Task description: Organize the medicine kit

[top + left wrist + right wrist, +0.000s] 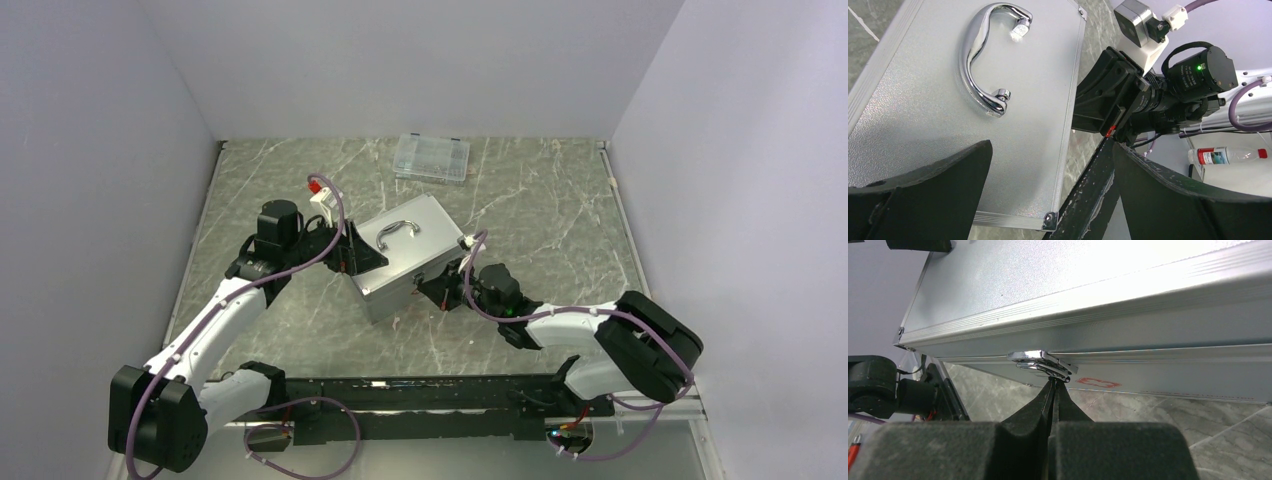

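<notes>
Plain pale lilac walls (400, 60) stand at nine, twelve and three o'clock around the table (560, 230). Its top is grey marble-patterned with thin white veins, under soft, even light with faint shadows.

The medicine kit (400, 255) is silver-grey, with tiny speckles on its lid. Its handle (979, 52) is shiny silver. A small red mark (1092, 383) is on its front. Under the medicine kit, the counter (540, 220) is grey with thin white lines.
</notes>
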Action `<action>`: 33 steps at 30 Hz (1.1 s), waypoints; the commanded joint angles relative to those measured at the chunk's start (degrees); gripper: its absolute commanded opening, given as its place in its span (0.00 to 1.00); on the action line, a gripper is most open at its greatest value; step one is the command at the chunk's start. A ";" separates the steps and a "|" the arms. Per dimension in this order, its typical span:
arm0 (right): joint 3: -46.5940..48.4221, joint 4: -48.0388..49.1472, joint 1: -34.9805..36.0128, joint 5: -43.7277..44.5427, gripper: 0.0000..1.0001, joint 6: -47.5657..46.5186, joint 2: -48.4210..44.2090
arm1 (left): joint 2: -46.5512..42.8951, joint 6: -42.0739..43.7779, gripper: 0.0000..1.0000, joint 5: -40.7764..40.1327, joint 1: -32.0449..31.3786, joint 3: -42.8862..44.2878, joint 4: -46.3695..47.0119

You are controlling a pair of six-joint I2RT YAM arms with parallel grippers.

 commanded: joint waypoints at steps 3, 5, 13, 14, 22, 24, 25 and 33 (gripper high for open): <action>1.93 -0.73 -0.03 0.74 0.00 -1.84 -3.72 | -0.36 0.88 0.99 -0.76 -0.45 -0.34 -2.14; 2.18 -4.03 -0.02 0.17 0.00 -3.50 -5.03 | -0.49 1.11 0.99 -0.88 -0.45 0.02 -2.57; 3.27 -17.83 -0.11 0.02 0.15 -10.16 -12.61 | -2.72 2.27 0.99 -3.32 -0.41 2.34 -5.93; 3.30 -19.29 -0.11 0.39 0.18 -10.70 -13.83 | -3.10 2.37 0.99 -3.75 -0.45 2.64 -6.53; 3.71 -30.72 -0.28 6.11 0.50 -14.78 -24.39 | -6.11 5.20 0.99 -7.83 -0.45 6.25 -13.21; 4.69 -34.48 -0.30 10.01 0.66 -13.89 -26.04 | -6.68 6.31 0.99 -9.04 -0.45 7.39 -15.67; 5.23 -37.04 -0.34 11.25 0.70 -13.57 -26.64 | -7.27 6.83 0.99 -9.80 -0.45 7.72 -16.63; 9.63 -49.31 -0.67 19.80 0.85 -11.51 -28.54 | -13.25 9.88 0.99 -18.14 -0.45 10.13 -23.67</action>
